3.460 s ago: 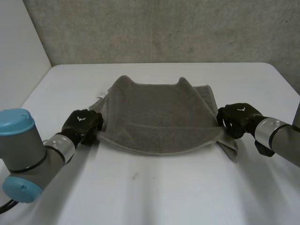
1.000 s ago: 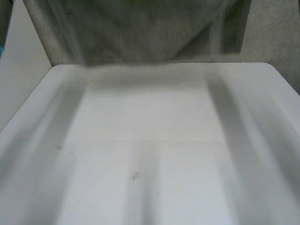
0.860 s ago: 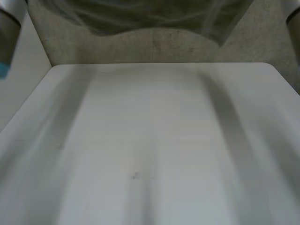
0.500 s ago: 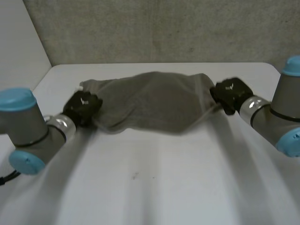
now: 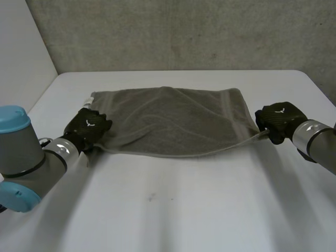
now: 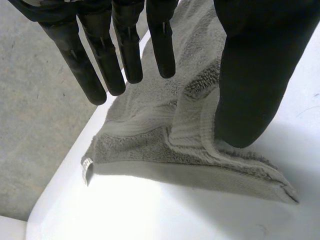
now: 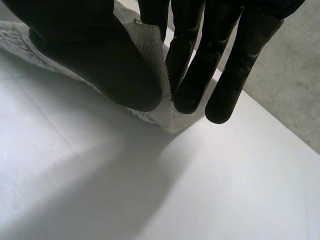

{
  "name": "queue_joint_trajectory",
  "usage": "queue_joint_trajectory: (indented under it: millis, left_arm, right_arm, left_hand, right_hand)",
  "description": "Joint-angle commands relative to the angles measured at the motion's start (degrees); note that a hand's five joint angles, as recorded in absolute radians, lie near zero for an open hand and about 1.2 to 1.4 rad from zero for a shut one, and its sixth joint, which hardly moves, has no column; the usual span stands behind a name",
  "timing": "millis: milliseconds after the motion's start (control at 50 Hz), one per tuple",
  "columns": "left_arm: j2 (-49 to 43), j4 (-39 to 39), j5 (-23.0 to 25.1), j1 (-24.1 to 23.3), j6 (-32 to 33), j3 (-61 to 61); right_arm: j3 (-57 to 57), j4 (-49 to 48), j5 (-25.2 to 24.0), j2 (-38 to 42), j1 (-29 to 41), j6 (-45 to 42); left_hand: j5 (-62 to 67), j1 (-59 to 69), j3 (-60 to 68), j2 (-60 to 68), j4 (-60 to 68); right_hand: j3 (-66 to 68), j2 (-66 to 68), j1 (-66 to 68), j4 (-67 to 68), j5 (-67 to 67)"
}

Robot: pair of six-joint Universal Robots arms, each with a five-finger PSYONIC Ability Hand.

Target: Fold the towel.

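Right hand (image 7: 100,55) pinches a corner of the rumpled grey terry towel (image 5: 173,121).

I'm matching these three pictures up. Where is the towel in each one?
Head view: towel spread flat mid-table, left hand at its near left corner, right hand at its right corner.
Left wrist view: towel corner beneath the left hand's thumb and fingertips.
Right wrist view: corner pinched in the right hand.
Shared landmark: white table.

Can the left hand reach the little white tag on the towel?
Probably yes: the tag sits at the towel corner just beyond the left hand's straight fingers, with nothing between them.
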Motion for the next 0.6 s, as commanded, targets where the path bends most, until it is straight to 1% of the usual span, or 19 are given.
queue_joint_trajectory:
  millis: [20,200,240,280,360,400,420,460,480,520,600]
  left_arm:
    - [-0.5,2.3,-0.4,1.2,-6.5,-0.6]
    - [-0.9,2.9,-0.5,2.0,-8.5,-0.5]
    - [-1.9,2.9,-0.4,2.0,-9.6,-0.4]
    - [-2.5,2.8,-0.4,2.0,-10.5,-0.2]
    - [-3.4,2.6,-0.4,2.0,-13.0,0.1]
    - [-3.6,2.2,-0.4,1.9,-16.7,0.1]
    - [-3.6,2.2,-0.4,1.9,-16.7,0.1]
    - [-3.5,2.1,-0.4,1.9,-21.7,0.4]
    - [-3.5,2.1,-0.4,1.9,-21.8,0.4]
    - [-3.6,2.2,-0.5,1.9,-26.1,0.7]
    - [-3.7,2.5,-0.8,2.0,-28.3,0.8]
  right_arm:
    - [0.5,-0.9,-0.5,0.1,-3.5,2.8]
    - [0.7,-1.4,-0.3,0.1,-4.6,2.9]
    - [0.7,-1.4,-0.4,0.1,-4.6,2.9]
    - [0.9,-1.4,-0.4,0.1,-4.6,2.9]
    - [1.2,-1.8,-0.3,0.1,-4.6,3.0]
    - [1.2,-1.8,-0.3,0.1,-4.6,2.9]
    - [1.2,-1.8,-0.3,0.1,-4.6,3.0]
    - [1.2,-1.9,-0.3,0.1,-4.7,3.0]
    - [1.1,-1.9,-0.3,0.1,-4.8,3.0]
    - [1.1,-1.9,-0.3,0.2,-4.8,2.9]
    - [1.1,-1.9,-0.4,0.3,-4.9,2.9]
  left_hand:
    - [2.8,2.6,2.7,2.8,2.8]
    - [5.7,5.5,5.5,5.6,5.6]
    - [13.2,13.0,13.0,13.2,13.2]
    - [15.4,15.2,15.2,15.4,15.4]
    - [15.5,15.2,15.3,15.4,15.4]
    - [14.5,14.2,14.3,14.4,14.4]
    - [14.5,14.2,14.3,14.4,14.4]
    - [12.3,12.1,12.1,12.2,12.2]
    - [12.3,12.1,12.1,12.2,12.2]
    - [12.3,12.1,12.1,12.2,12.2]
    - [13.3,13.1,13.1,13.2,13.2]
  right_hand:
    - [11.9,12.8,23.1,11.5,13.0]
    - [11.9,12.8,23.1,11.5,13.0]
    - [11.9,12.8,23.1,11.5,13.0]
    - [11.9,12.8,23.1,11.5,13.0]
    - [11.9,12.8,23.1,11.5,13.0]
    - [11.9,12.8,23.1,11.5,13.0]
    - [11.9,12.8,23.1,11.5,13.0]
    - [11.9,12.8,23.1,11.5,13.0]
    - [11.9,12.8,23.1,11.5,13.0]
    - [11.9,12.8,23.1,11.5,13.0]
    - [11.9,12.8,23.1,11.5,13.0]
